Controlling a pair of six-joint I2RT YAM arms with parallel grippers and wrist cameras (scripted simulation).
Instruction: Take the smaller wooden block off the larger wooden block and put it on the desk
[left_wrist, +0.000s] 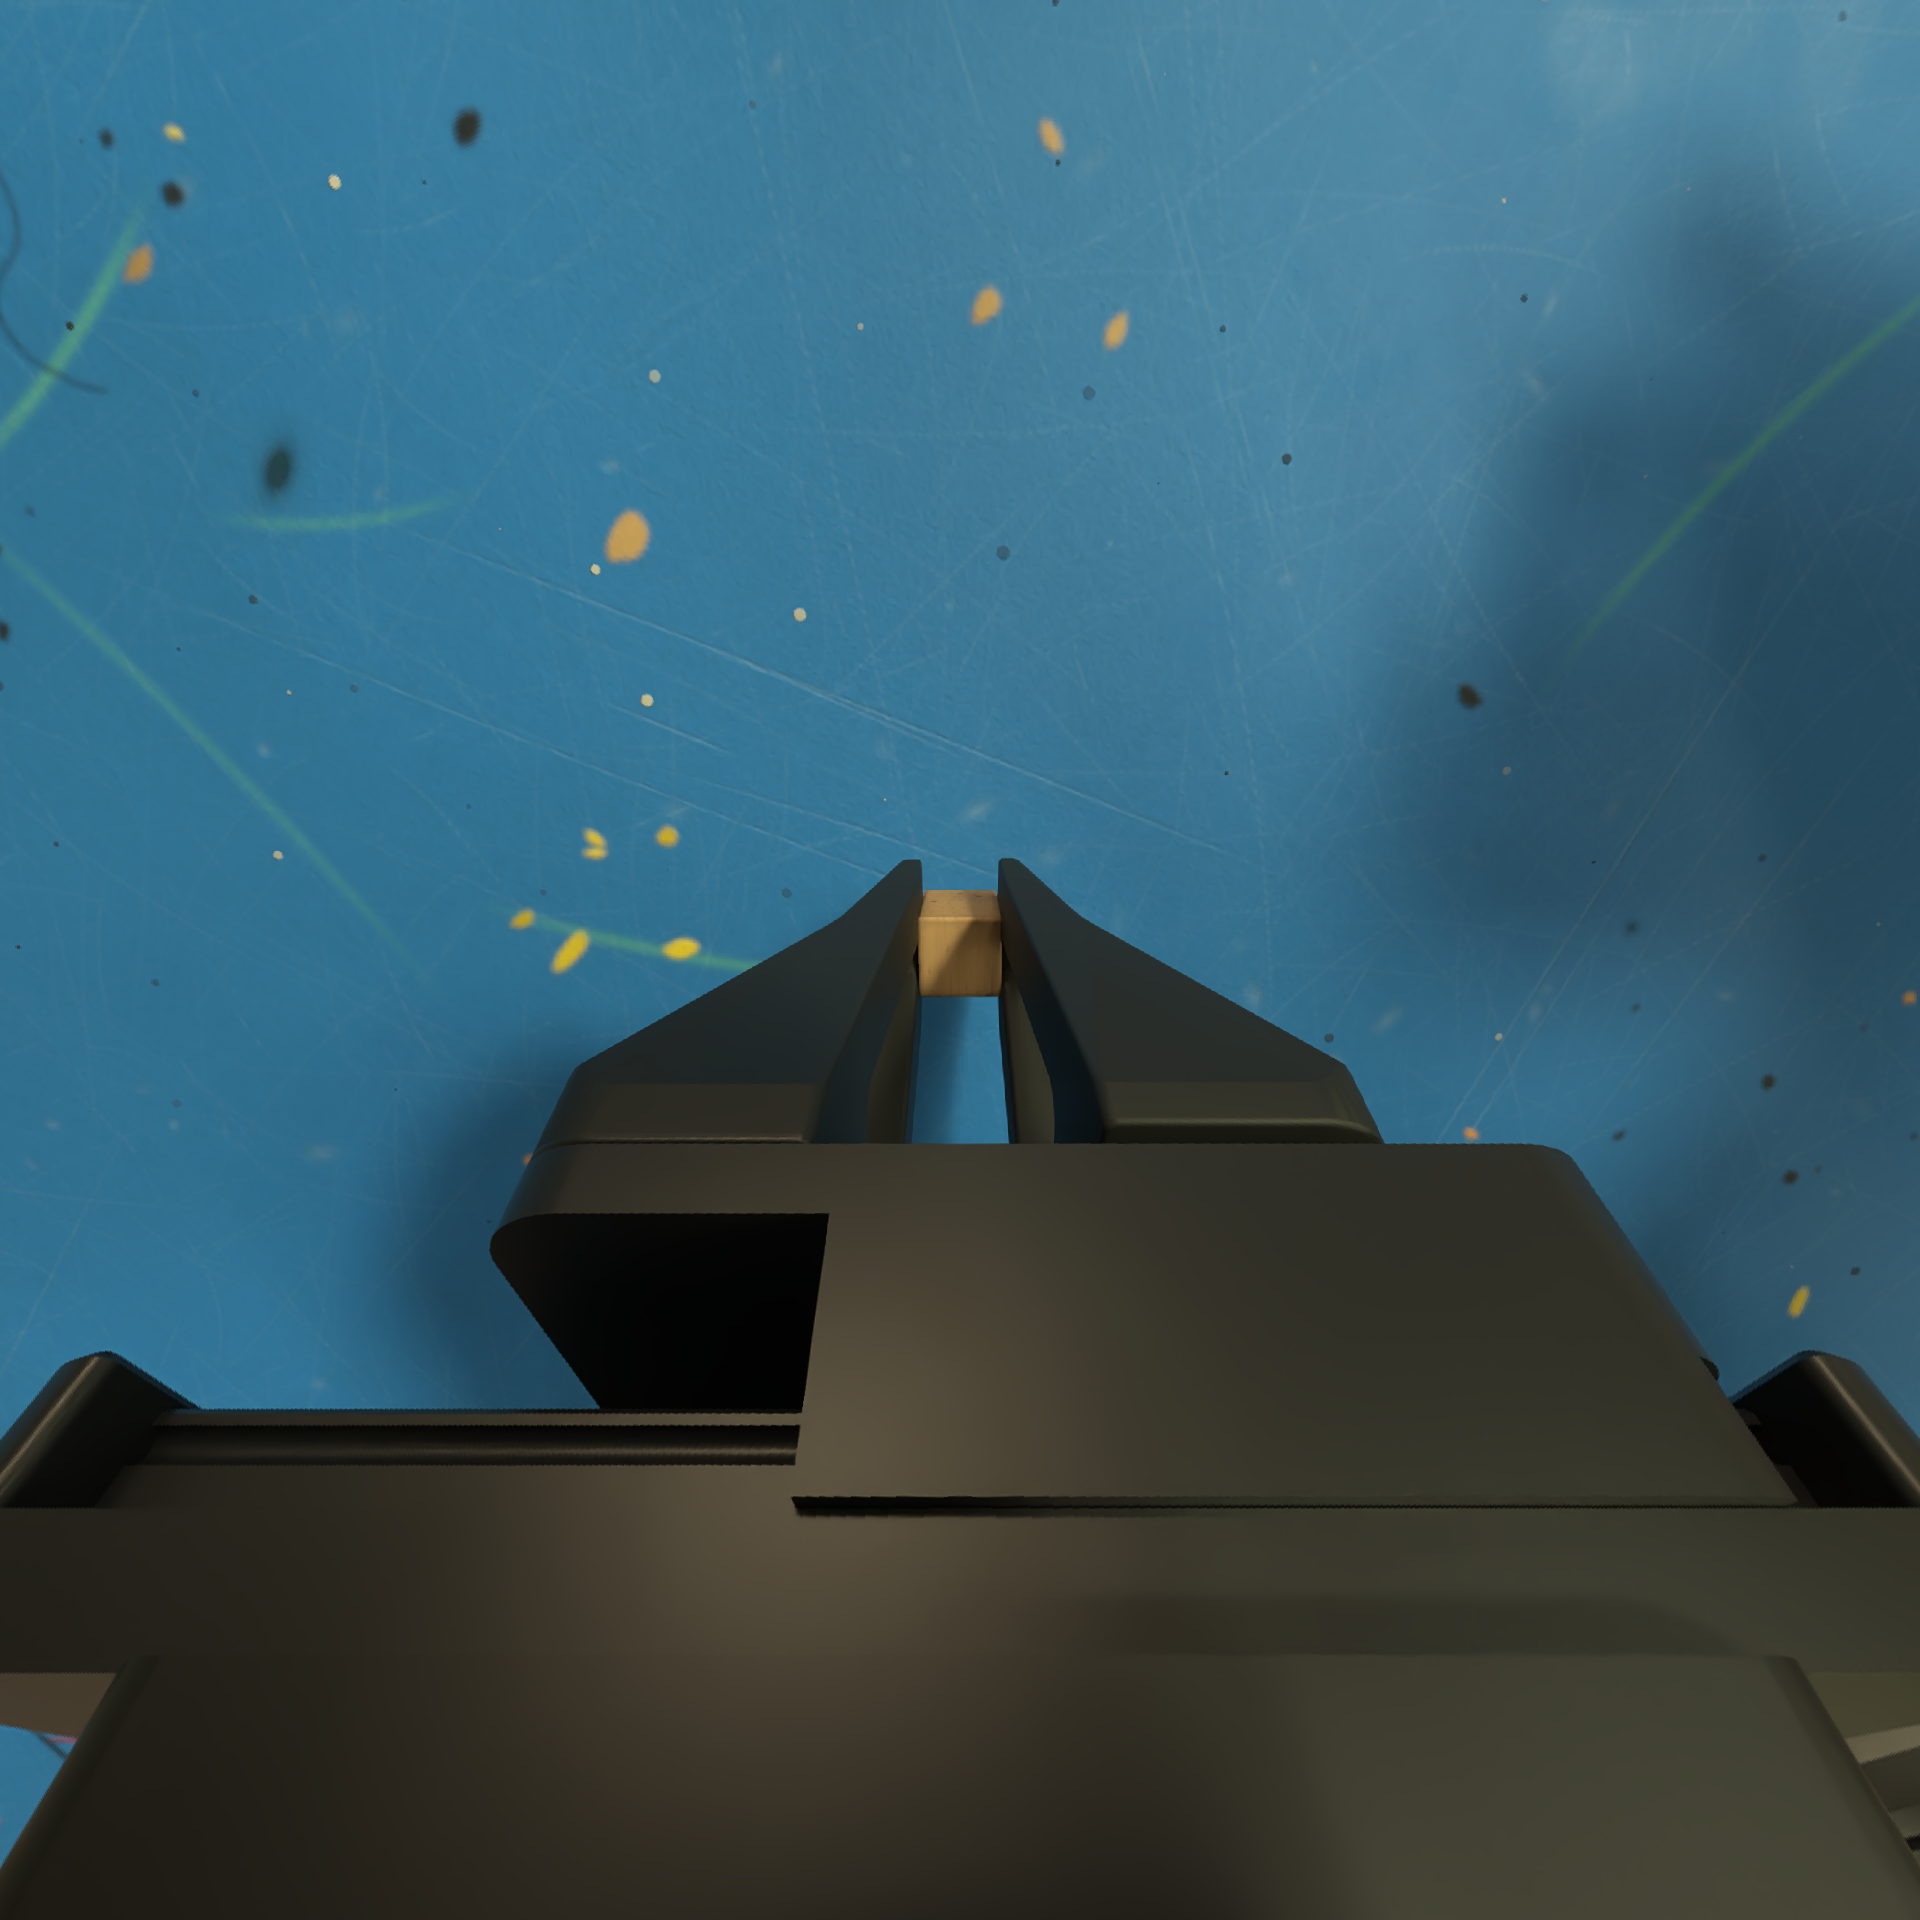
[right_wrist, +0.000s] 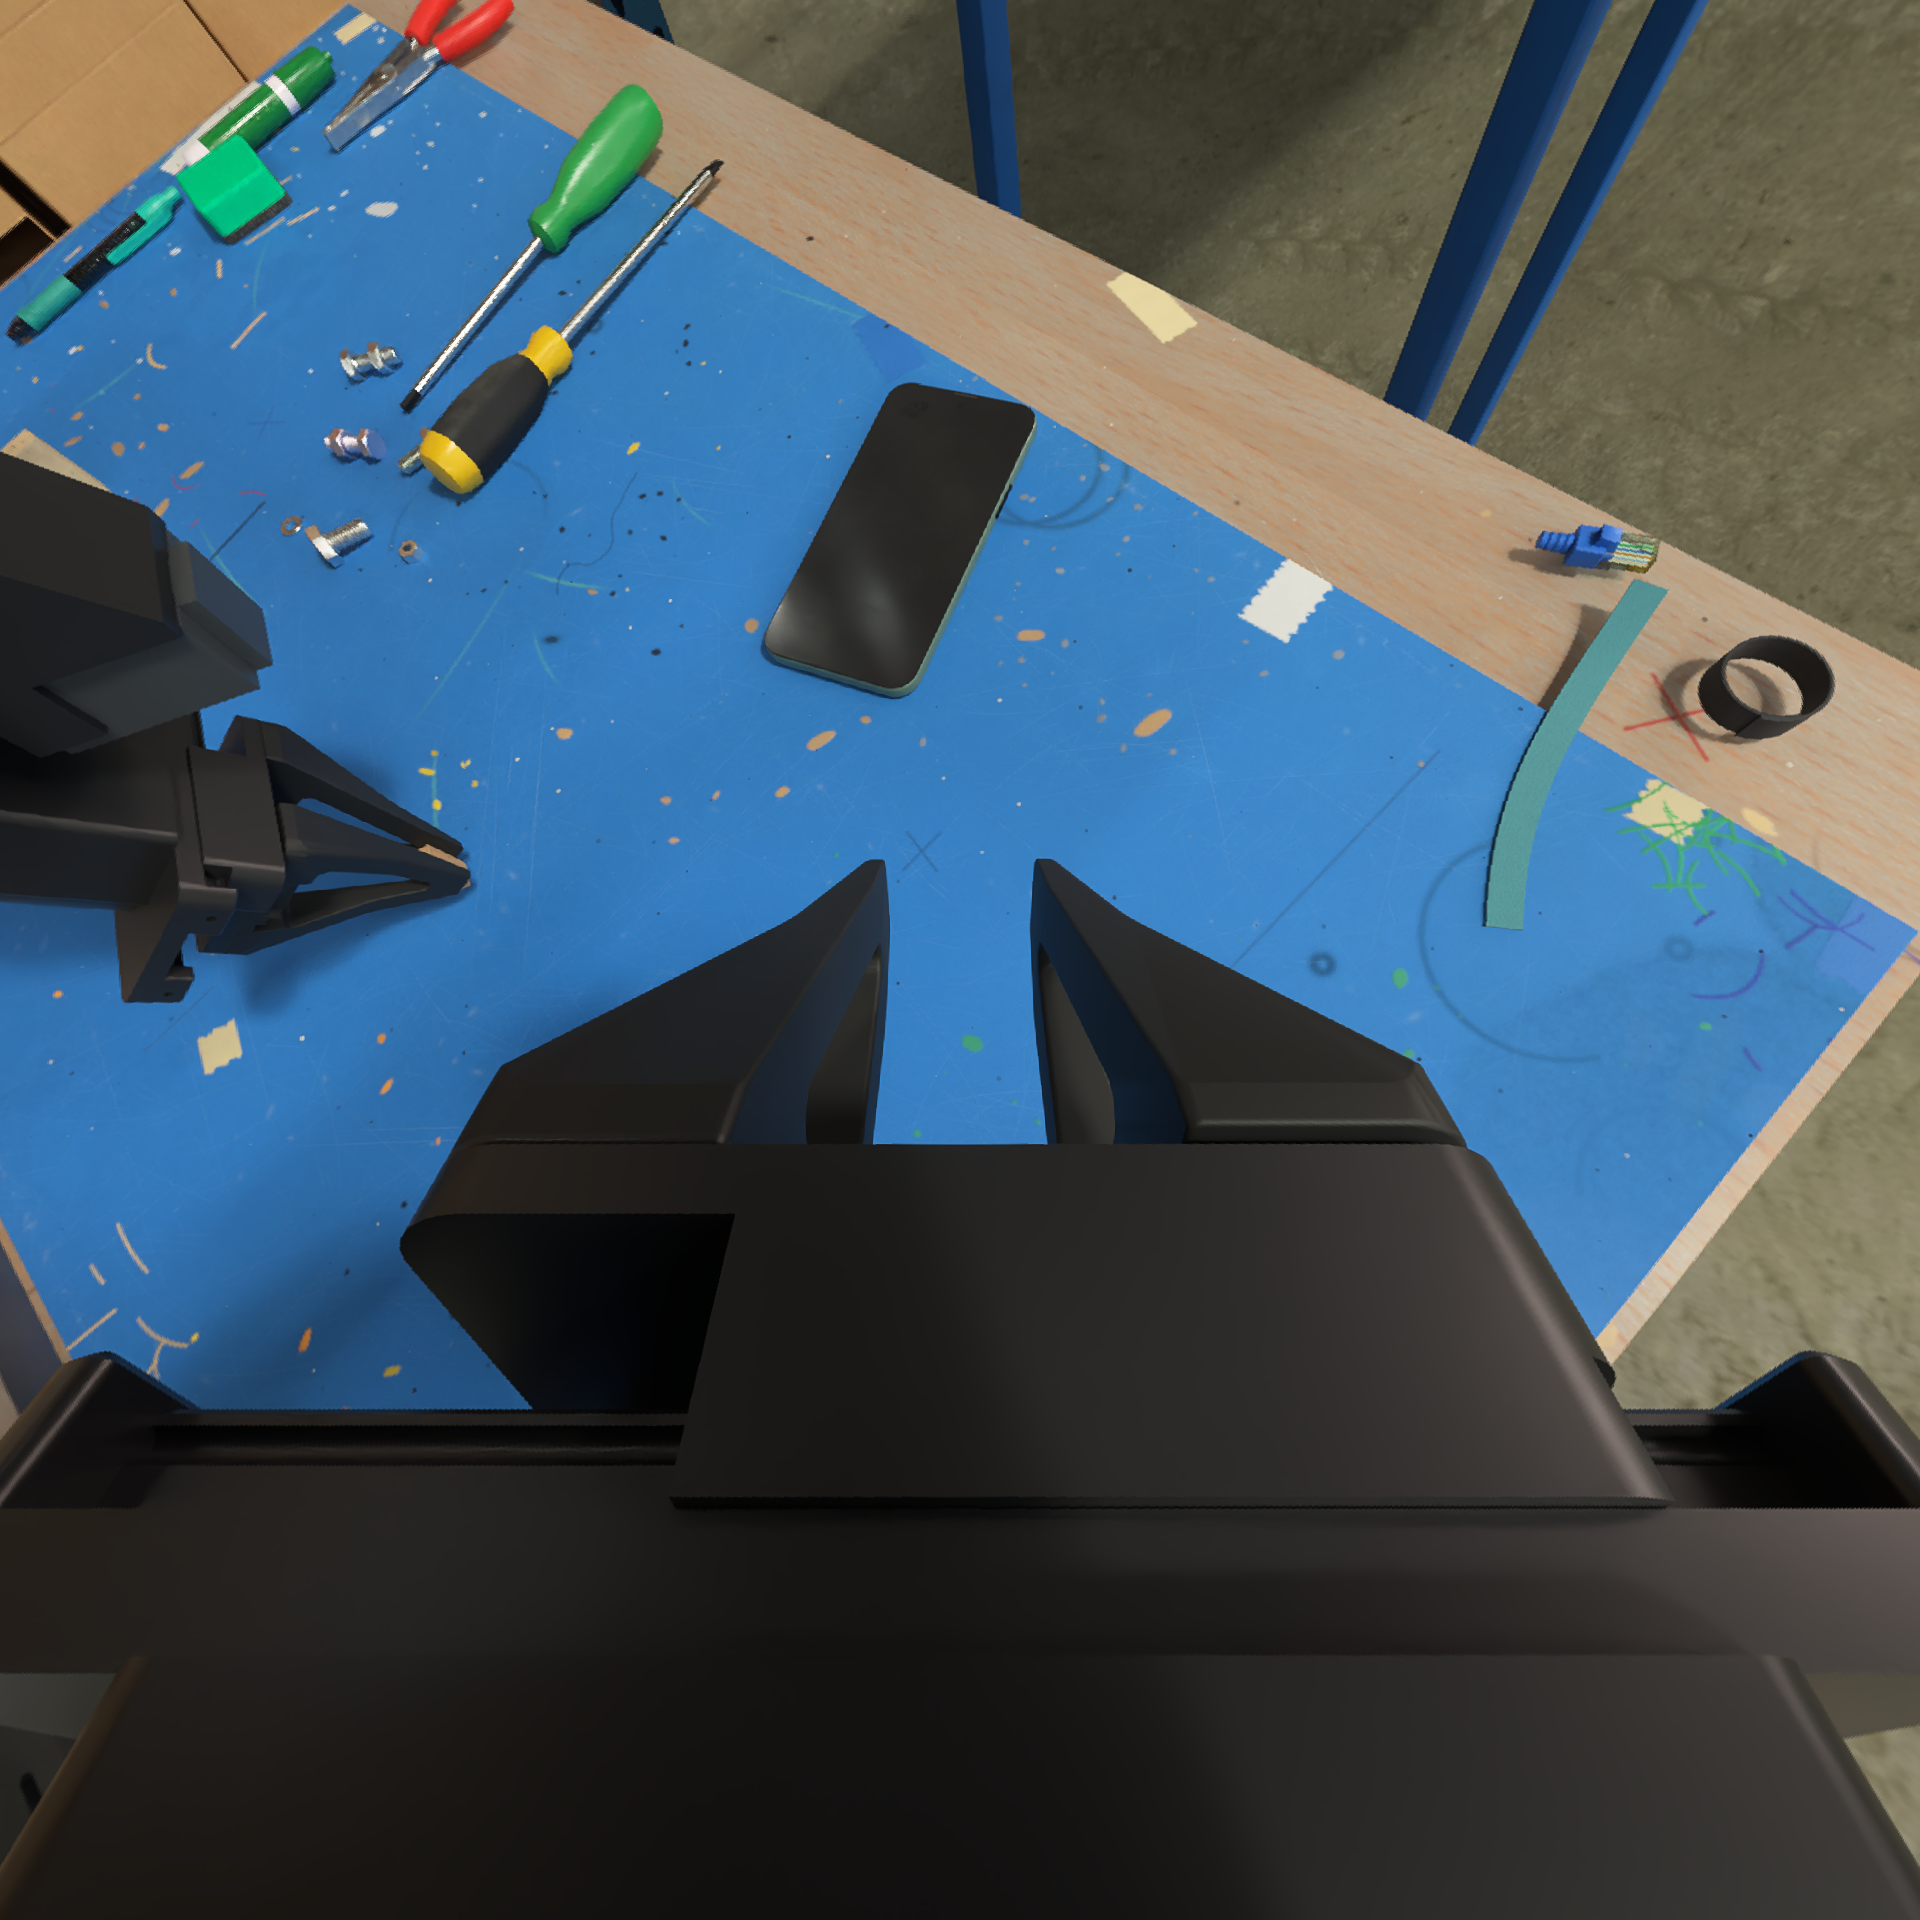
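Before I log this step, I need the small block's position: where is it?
In the left wrist view the smaller wooden block sits clamped between the left tool fingertips, above the blue mat; no larger block shows nearby.

A big wooden desk (right_wrist: 1299, 436) fills most of the right wrist view. A blue mat (right_wrist: 1143, 831) lies on top of it. The mat has many little spots of orange, yellow and black paint, thin scratches and pen scribbles. Bare light wood shows along the desk edge from 12 o'clock to 3 o'clock. Past that edge is a grey-green floor (right_wrist: 1351, 156) that looks rough. Blue metal legs (right_wrist: 1507, 208) stand on the floor at 1 o'clock. Brown cardboard boxes (right_wrist: 94, 94) sit at 11 o'clock. In the left wrist view, a soft dark shadow (left_wrist: 1662, 623) falls on the mat at 2 o'clock.
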